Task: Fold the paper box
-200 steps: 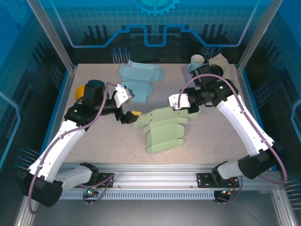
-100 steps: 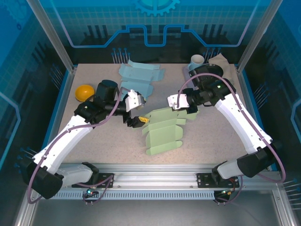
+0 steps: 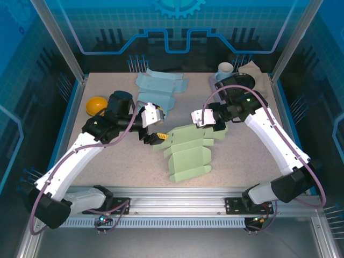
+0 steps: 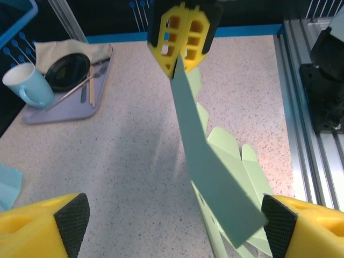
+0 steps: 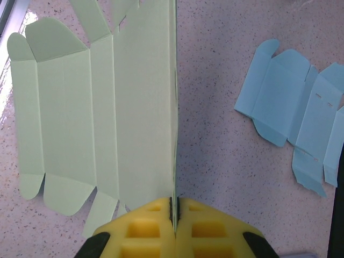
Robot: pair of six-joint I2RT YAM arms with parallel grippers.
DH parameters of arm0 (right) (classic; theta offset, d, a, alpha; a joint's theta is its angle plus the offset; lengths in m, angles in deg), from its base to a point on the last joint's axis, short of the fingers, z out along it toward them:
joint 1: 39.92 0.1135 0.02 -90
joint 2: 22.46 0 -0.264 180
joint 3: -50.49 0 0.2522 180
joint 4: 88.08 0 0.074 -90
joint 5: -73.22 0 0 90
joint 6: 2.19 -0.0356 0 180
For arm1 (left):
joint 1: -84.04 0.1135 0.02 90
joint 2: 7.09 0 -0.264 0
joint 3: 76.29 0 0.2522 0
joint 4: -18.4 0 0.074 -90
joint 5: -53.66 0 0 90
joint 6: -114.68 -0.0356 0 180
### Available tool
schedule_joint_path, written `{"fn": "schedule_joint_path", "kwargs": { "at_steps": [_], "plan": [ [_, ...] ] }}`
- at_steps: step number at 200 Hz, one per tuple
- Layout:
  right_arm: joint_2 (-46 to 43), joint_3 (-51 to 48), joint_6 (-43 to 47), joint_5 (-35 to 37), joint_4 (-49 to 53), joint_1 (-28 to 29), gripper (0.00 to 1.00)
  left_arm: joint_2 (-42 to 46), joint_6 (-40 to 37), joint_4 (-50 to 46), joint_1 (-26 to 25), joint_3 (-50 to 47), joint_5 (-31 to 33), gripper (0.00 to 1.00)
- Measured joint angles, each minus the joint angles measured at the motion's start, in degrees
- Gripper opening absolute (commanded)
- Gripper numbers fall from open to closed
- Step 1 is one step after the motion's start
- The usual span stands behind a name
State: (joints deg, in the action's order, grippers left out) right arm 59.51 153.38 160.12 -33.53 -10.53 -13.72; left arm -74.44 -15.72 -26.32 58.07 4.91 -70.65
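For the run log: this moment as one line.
left gripper open, straddling raised flap | right gripper shut on green paper box | blue box lying flat

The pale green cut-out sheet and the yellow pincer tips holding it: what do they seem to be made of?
Pale green cut-out sheet: probably thin card or stiff paper, matte. It shows pressed fold lines, cut flaps and a very thin edge.
Yellow fingers of the right pincer: likely hard plastic, matte, moulded or printed with rectangular hollows.
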Motion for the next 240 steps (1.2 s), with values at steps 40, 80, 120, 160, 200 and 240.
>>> {"fn": "schedule_joint_path", "kwargs": {
  "at_steps": [40,80,120,160,200,240],
  "plan": [
    [-0.2,-0.4,0.0,0.0,-0.4,0.0,0.0,-1.6,0.4,0.0,0.0,1.0,0.2,0.87],
    [-0.8,-1.4,0.2,0.0,-1.3,0.0,0.0,1.1,0.4,0.1,0.8,1.6,0.5,0.86],
    [-0.8,-1.4,0.2,0.3,-1.5,0.0,0.0,1.0,1.1,0.2,3.5,1.6,1.0,0.85],
    [-1.0,-1.9,0.2,0.5,-2.0,0.0,0.0,-1.1,1.7,0.2,3.5,1.7,0.8,0.85],
    [-1.7,-2.9,0.2,0.9,-2.8,0.0,0.0,0.2,2.6,0.2,3.6,1.7,0.9,0.86],
    [-1.7,-2.9,0.2,0.9,-2.8,0.2,0.0,2.3,2.3,-0.2,5.7,2.6,0.9,0.86]
  ]
}}
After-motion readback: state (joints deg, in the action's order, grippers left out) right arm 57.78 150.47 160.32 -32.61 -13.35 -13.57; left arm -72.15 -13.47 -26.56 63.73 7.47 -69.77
